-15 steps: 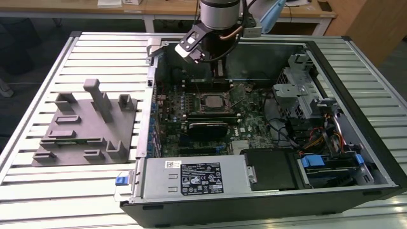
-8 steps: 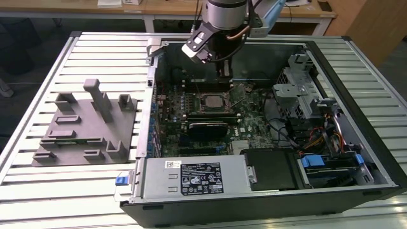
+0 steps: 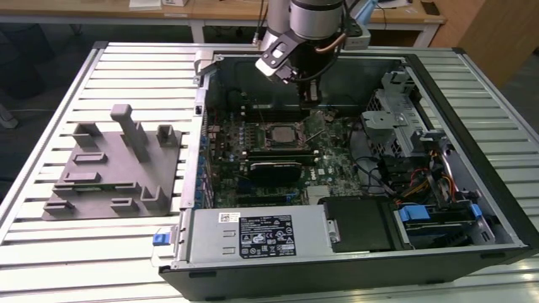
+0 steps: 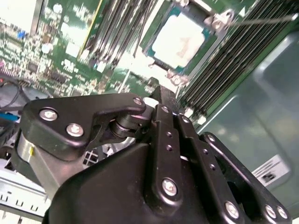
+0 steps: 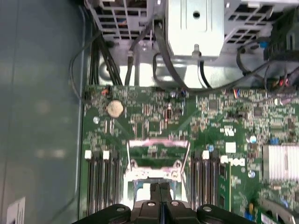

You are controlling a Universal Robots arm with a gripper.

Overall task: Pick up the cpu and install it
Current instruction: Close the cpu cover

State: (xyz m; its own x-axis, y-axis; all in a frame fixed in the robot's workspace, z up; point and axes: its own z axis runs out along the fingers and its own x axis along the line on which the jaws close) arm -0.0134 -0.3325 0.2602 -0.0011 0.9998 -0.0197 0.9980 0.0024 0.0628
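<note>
Closest in the second wrist view, the black metal gripper (image 4: 164, 93) has its claw pressed together on nothing. Beyond it, the square silvery-topped cpu (image 4: 180, 39) lies flat in the green motherboard (image 4: 70, 51)'s socket. In the first wrist view the gripper (image 5: 161, 187) hangs over the motherboard (image 5: 224, 121). In the exterior view the gripper (image 3: 310, 96) hovers above the motherboard (image 3: 329, 165), with the cpu (image 3: 278, 134) seated near its middle.

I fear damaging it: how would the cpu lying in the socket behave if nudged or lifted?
The cpu looks thin, flat and rigid, so it likely won't flex or roll. Its smooth metal top is probably slippery. Sitting inside the socket frame, it probably resists sideways pushes.
</note>
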